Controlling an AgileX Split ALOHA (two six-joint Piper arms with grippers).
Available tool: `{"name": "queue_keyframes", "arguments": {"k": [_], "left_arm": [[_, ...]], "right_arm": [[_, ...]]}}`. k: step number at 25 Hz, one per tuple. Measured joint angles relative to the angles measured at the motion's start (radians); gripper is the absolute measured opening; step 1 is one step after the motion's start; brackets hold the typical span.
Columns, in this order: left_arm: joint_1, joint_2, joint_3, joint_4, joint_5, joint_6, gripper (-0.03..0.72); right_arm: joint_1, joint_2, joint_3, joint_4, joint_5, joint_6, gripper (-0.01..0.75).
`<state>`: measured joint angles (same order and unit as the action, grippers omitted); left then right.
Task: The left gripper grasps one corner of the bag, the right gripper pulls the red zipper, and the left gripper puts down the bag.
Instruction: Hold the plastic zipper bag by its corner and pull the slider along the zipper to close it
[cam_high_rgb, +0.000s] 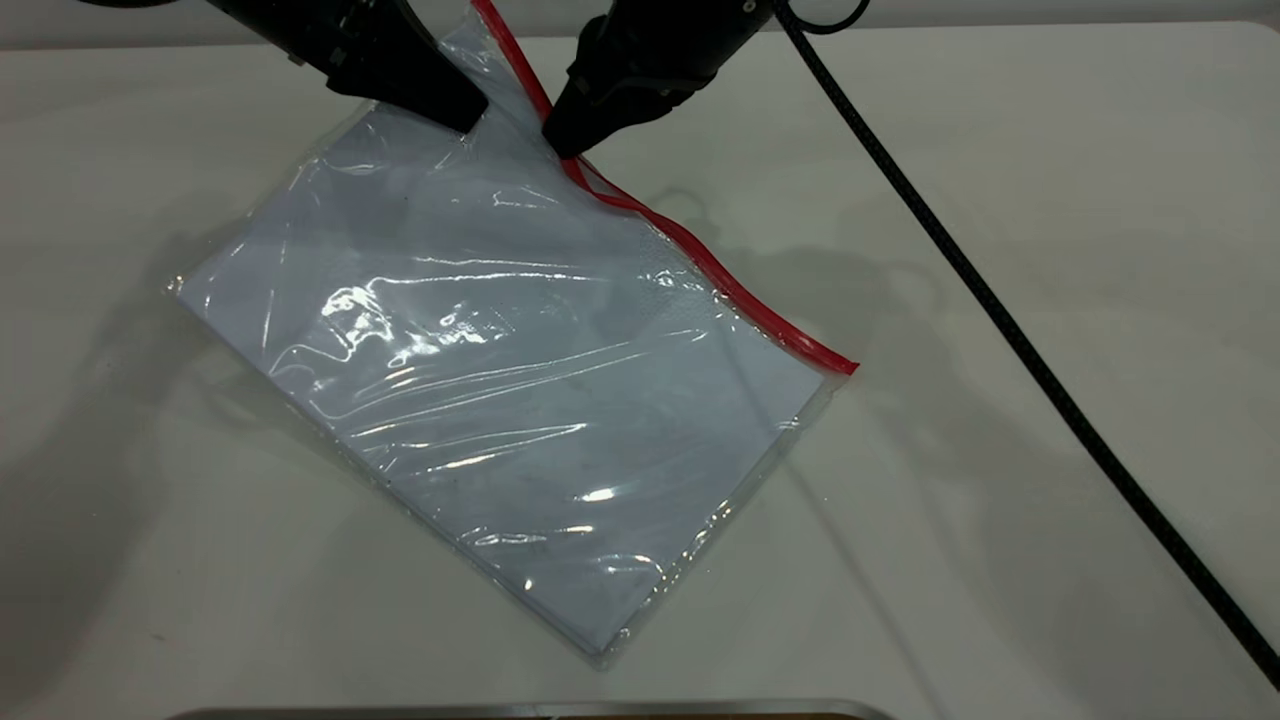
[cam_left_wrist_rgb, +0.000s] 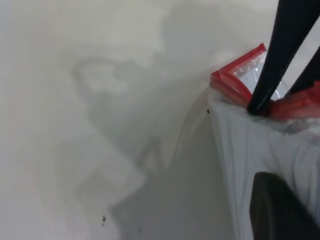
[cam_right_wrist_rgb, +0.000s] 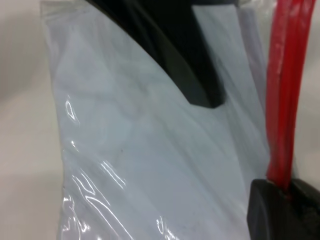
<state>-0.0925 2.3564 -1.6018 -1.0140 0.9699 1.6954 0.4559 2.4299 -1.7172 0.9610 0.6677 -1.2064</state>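
Observation:
The bag (cam_high_rgb: 500, 360) lies slanted on the white table, with its far end lifted off the surface. The red zipper (cam_high_rgb: 700, 260) runs along its right long edge and up out of the top of the view. My left gripper (cam_high_rgb: 467, 117) is shut on the clear plastic near the raised far corner. That corner of the bag (cam_left_wrist_rgb: 235, 82) shows red in the left wrist view, beyond my own finger (cam_left_wrist_rgb: 280, 212). My right gripper (cam_high_rgb: 563, 145) is shut on the red zipper (cam_right_wrist_rgb: 282, 90), pinching the strip between its fingertips (cam_right_wrist_rgb: 270, 210). The slider tab is hidden.
A braided black cable (cam_high_rgb: 1010, 330) runs from the right arm across the table toward the near right. A metal edge (cam_high_rgb: 520, 711) lies along the near border. Bare white table (cam_high_rgb: 1100, 150) surrounds the bag.

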Motion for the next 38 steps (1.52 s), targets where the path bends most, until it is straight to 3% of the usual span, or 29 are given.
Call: {"name": "queue_keyframes", "arguments": {"k": [12, 26, 38], "left_arm": [[-0.001, 0.0, 0.0, -0.018, 0.008, 0.0, 0.053], [-0.001, -0.001, 0.0, -0.005, 0.023, 0.0, 0.053], [-0.001, -0.001, 0.0, -0.006, 0.037, 0.0, 0.053]], "right_arm": [[0.002, 0.0, 0.0, -0.165, -0.001, 0.104, 0.037], [0.002, 0.01, 0.0, -0.205, 0.003, 0.113, 0.038], [0.002, 0.01, 0.0, -0.343, 0.011, 0.191, 0.04]]}}
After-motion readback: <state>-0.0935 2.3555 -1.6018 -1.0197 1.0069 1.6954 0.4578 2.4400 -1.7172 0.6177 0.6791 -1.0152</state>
